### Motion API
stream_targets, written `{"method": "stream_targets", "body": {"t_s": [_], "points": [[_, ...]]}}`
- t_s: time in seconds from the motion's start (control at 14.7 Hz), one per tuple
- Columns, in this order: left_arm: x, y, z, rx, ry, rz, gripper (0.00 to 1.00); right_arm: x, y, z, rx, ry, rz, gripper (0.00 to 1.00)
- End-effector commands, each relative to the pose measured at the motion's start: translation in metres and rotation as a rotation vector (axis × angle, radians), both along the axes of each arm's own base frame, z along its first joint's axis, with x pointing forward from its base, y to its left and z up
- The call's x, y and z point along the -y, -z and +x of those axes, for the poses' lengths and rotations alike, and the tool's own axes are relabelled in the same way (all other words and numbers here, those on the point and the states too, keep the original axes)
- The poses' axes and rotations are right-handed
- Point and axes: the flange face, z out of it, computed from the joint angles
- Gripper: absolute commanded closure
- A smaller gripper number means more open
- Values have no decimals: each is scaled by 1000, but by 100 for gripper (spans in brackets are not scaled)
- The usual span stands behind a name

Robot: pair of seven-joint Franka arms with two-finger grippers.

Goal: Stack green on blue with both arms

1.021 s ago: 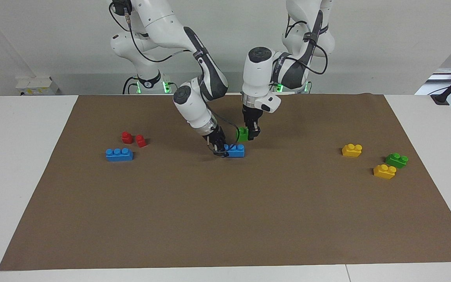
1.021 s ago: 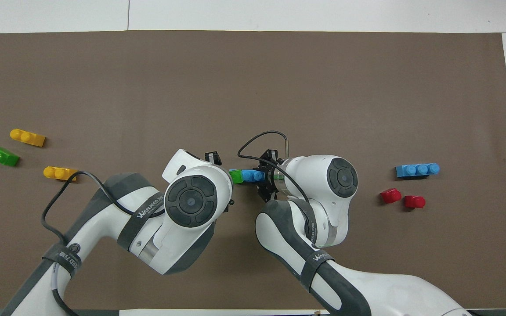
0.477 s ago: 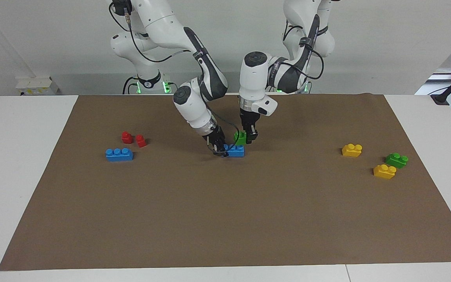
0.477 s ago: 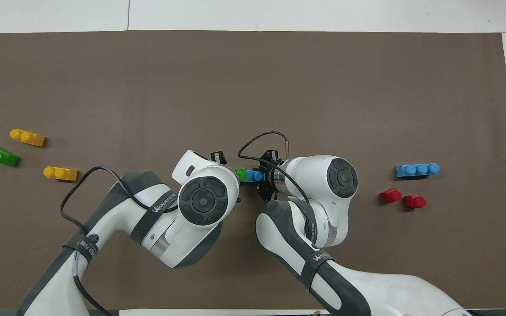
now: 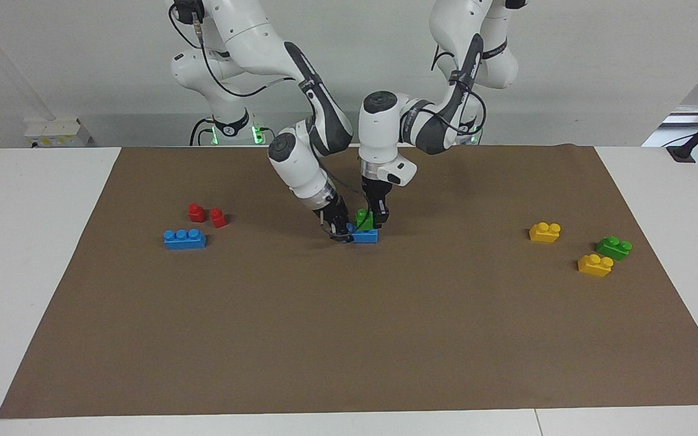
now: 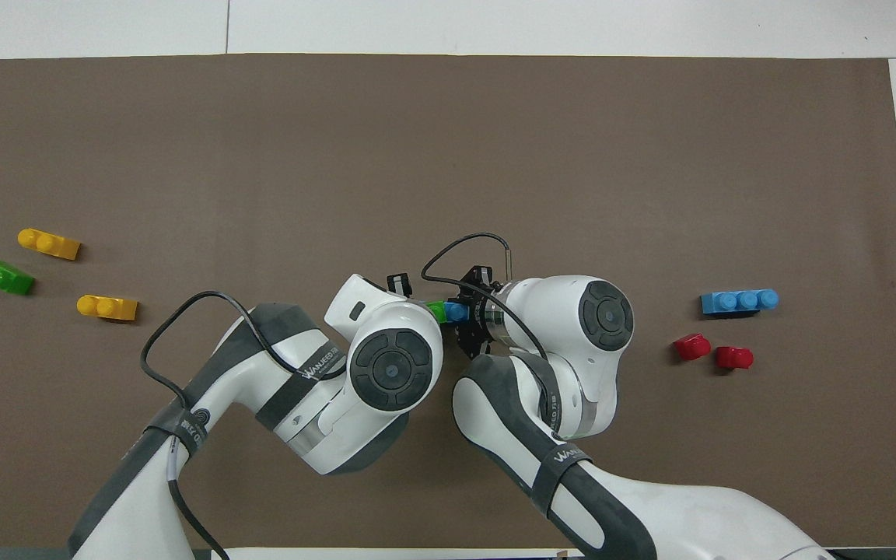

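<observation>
The left hand [image 5: 377, 219] has swung in and lowered, clamped on the green brick [image 5: 363, 218], now atop the blue brick [image 5: 366, 235] at mid-surface. The right hand [image 5: 341, 231] stays closed on the blue one, steadying it. Pressing home looks next.

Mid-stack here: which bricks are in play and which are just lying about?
In play: green brick in the left gripper, over the blue brick gripped by the right gripper.
Lying about: spare blue brick, spare green brick, red bricks, yellow bricks.
</observation>
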Motion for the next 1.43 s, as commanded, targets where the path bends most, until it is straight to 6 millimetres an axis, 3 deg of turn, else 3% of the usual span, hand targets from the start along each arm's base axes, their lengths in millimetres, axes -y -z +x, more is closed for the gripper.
{"method": "stream_targets", "body": {"t_s": [0.0, 0.82, 0.89, 0.95, 1.02, 1.16, 1.23, 1.36], "points": [[0, 14, 1, 9, -10, 14, 100, 2, 9, -4, -8, 26, -1, 100], [10, 47, -1, 12, 72, 80, 100, 5, 10, -3, -10, 30, -2, 100], [9, 45, 1, 14, 70, 79, 61, 5, 10, -3, -10, 30, -2, 100], [8, 40, 3, 19, 70, 78, 3, 5, 10, -2, -8, 29, -1, 100], [5, 36, 4, 20, 82, 84, 0, 4, 9, -2, -9, 29, 0, 89], [-1, 22, 2, 10, 115, 117, 0, 5, 8, 0, -7, 32, 2, 38], [-6, 13, 3, 13, 116, 123, 0, 4, 7, 1, -7, 31, 3, 26], [-17, 4, 10, 17, 114, 128, 0, 6, 7, 1, -17, 50, 15, 20]]}}
